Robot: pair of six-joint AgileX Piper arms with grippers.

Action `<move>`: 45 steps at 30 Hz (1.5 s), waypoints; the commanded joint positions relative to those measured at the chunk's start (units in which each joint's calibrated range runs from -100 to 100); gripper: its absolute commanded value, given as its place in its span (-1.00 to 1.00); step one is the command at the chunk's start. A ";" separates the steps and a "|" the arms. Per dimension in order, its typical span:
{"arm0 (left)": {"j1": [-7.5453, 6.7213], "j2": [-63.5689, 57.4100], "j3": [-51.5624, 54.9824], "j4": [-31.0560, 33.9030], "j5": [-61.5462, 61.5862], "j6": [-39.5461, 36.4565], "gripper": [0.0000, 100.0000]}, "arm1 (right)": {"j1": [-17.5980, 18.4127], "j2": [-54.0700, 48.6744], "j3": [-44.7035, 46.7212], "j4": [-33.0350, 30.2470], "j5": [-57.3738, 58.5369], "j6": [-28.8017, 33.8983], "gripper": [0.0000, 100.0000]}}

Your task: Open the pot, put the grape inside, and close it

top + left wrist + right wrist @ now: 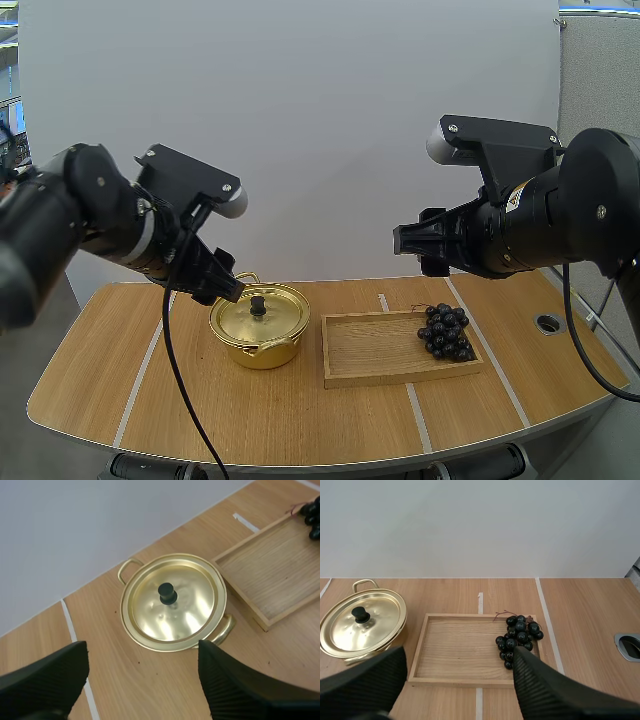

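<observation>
Nothing of the task looked done to us on the table (300,420). The wooden tray (370,352) lay just beside the pot (262,348), which sat shut under its lid (275,320) — so opening, loading and closing were all left. Our left gripper (142,680) hung above the pot, fingers spread wide and empty. Our right gripper (460,675) hovered high on the tray's side, likewise spread, holding nothing. The bunch of grapes (446,330) rested at the tray's right end, and the lid's small black knob (258,306) stood untouched.
</observation>
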 commanded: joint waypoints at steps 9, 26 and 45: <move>-0.81 18.31 -10.92 -1.26 -1.53 3.62 1.00 | -0.19 -0.21 -0.57 -0.38 -1.18 0.23 1.00; -5.60 40.77 -27.57 0.20 10.57 4.06 1.00 | -0.19 -0.21 -0.57 -0.38 -1.18 0.23 1.00; -7.98 51.87 -30.83 6.36 10.98 3.63 1.00 | -0.19 -0.21 -0.57 -0.37 -0.86 0.23 1.00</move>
